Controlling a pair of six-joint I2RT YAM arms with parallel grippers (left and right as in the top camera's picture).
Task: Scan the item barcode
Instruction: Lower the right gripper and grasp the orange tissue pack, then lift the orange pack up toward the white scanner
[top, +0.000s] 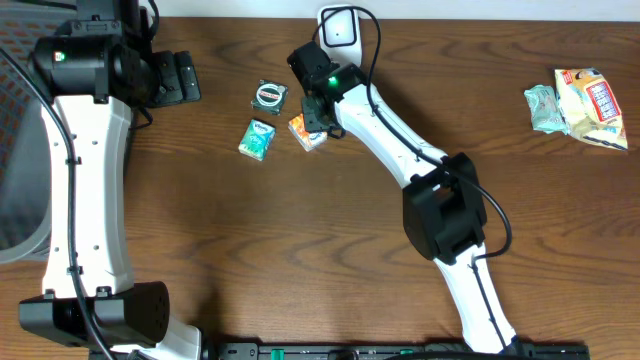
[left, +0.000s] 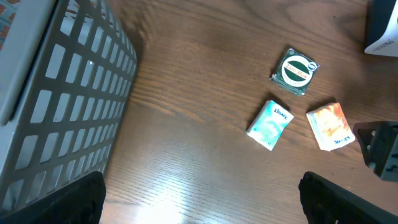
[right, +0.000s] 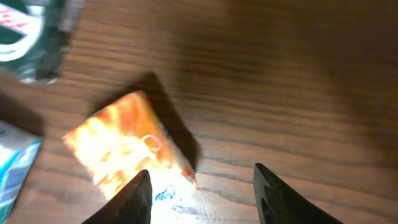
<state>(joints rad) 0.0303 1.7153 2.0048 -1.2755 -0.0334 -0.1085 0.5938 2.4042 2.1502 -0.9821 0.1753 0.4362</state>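
Note:
Three small items lie on the wooden table: an orange packet (top: 308, 132) (left: 331, 126) (right: 121, 146), a teal tissue pack (top: 257, 138) (left: 270, 124) and a green packet with a round label (top: 269, 95) (left: 295, 71). My right gripper (top: 314, 117) (right: 202, 199) hovers low over the orange packet, open. Its left finger covers the packet's near corner, and the packet's right edge lies between the fingers without being clamped. No barcode shows. Far to the left, my left gripper (top: 178, 78) (left: 202, 208) stands wide open over bare wood, holding nothing.
A white scanner (top: 340, 28) (left: 382, 31) stands at the table's back edge behind the right gripper. A grey mesh basket (left: 68, 93) (top: 15, 200) sits at the left. Snack bags (top: 580, 100) lie at the far right.

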